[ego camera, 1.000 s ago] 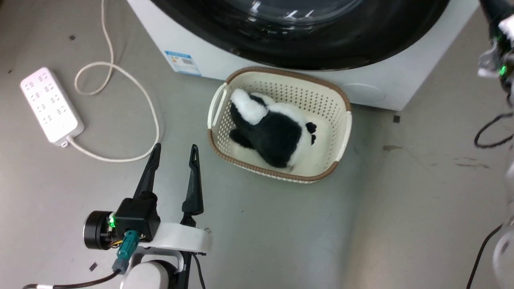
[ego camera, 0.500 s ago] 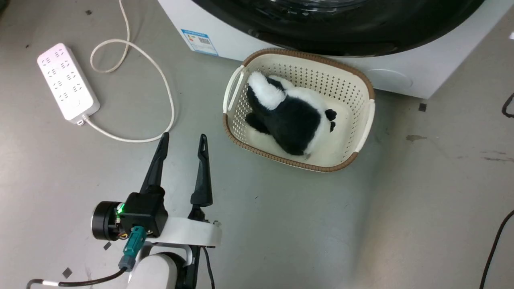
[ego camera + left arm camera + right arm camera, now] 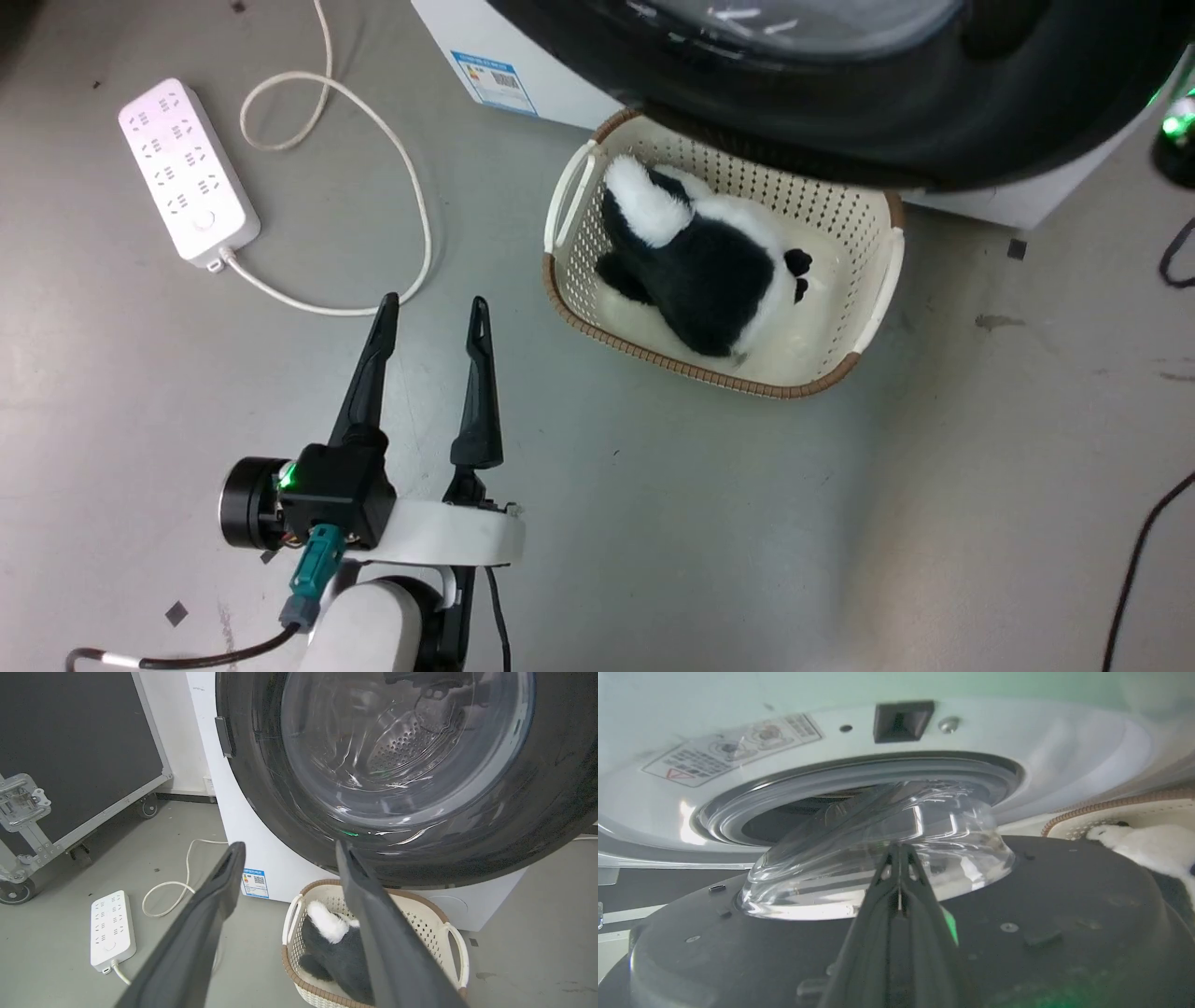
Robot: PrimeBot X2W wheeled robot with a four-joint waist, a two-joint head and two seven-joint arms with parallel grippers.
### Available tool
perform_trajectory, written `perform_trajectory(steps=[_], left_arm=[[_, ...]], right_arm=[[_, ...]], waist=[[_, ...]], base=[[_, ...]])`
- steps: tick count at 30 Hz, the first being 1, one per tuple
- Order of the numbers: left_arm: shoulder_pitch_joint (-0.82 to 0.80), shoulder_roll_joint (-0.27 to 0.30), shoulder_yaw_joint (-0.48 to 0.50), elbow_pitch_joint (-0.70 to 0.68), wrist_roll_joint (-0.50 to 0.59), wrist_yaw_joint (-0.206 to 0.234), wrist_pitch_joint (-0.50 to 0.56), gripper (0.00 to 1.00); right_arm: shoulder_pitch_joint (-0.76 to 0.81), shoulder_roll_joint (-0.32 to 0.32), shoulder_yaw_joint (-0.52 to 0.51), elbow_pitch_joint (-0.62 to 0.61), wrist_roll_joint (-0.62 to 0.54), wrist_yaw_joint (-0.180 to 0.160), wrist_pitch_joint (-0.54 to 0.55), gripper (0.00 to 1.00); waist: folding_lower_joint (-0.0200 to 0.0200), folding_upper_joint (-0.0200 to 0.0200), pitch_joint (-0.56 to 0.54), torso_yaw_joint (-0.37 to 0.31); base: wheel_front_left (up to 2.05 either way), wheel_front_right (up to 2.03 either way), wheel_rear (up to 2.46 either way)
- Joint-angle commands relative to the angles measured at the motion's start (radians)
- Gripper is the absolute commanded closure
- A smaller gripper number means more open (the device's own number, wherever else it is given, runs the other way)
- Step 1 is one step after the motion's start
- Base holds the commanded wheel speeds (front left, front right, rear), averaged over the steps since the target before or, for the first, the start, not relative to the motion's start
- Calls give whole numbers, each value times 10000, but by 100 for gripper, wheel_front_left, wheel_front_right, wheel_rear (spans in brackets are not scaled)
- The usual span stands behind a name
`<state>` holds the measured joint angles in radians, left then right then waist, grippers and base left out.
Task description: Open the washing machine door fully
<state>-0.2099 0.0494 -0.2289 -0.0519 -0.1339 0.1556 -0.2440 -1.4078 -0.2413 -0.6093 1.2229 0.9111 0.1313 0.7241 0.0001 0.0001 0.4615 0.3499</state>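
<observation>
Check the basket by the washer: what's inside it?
A black-and-white plush toy lies in the cream basket. Bare basket floor shows beside it; anything under the toy is hidden. The washing machine door overhangs and covers the basket's far rim in the head view.

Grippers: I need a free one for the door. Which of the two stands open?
The left gripper: its two dark fingers stand spread apart above the floor. The right gripper has its fingers pressed together, close to the washing machine door.
</observation>
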Motion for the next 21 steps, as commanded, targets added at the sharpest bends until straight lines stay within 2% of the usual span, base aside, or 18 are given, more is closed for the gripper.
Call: perform_trajectory(steps=[1, 10, 21], left_arm=[[-88, 8, -40, 13, 1, 58, -109, 0], [272, 8, 79, 265, 171, -102, -178, 0], [1006, 8, 183, 598, 349, -266, -178, 0]], right_arm=[[-203, 110, -235, 338, 87, -5, 281, 100], [1006, 673, -878, 678, -175, -6, 1076, 100], [2496, 1646, -1011, 675, -74, -6, 1946, 100]], waist=[[-1, -1, -167, -24], [-1, -1, -1374, -375], [-1, -1, -2749, -638]], base=[[0, 0, 0], [0, 0, 0], [0, 0, 0]])
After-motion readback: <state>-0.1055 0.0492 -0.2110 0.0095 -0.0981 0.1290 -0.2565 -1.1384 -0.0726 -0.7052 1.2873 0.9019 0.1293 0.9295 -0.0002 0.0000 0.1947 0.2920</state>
